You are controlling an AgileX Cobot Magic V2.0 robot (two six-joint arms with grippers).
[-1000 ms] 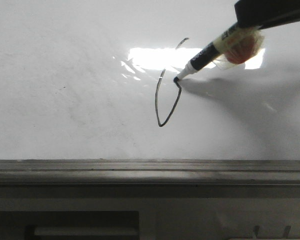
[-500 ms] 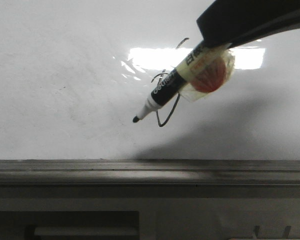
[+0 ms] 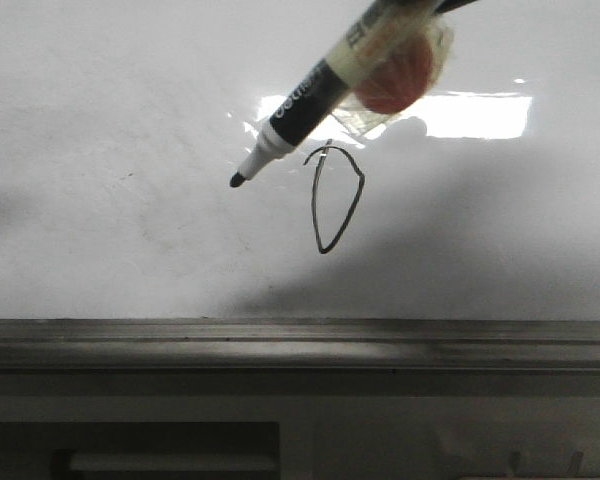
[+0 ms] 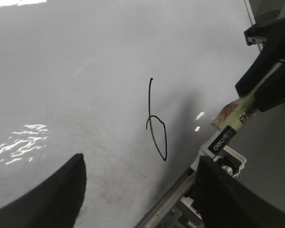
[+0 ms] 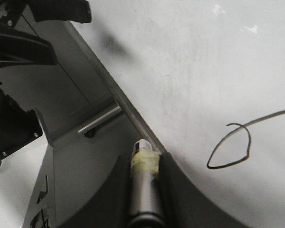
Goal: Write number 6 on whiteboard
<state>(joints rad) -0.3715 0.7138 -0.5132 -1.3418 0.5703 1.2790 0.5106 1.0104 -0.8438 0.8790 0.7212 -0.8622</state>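
Observation:
The number 6 (image 3: 314,205) is a thin black loop on the whiteboard (image 3: 130,120); the marker hides its tail in the front view. The left wrist view shows the 6 (image 4: 149,104) whole, tail and loop. My right gripper (image 5: 145,159) is shut on the black marker (image 3: 310,95), whose barrel is wrapped in tape with an orange lump (image 3: 395,70). The marker tip (image 3: 237,181) hangs off the board, left of the loop's top. My left gripper (image 4: 140,190) stands open over the board's lower part, with nothing between its fingers.
A grey metal rail (image 3: 280,340) runs along the board's bottom edge. Below it is a grey panel with a bar handle (image 5: 99,121). A bright rectangular light reflection (image 3: 470,115) lies on the board to the right of the marker.
A second ago the marker tip touched the loop's upper right corner. It then lifted off, swung left and low, and now sits higher, up and left of the closed loop.

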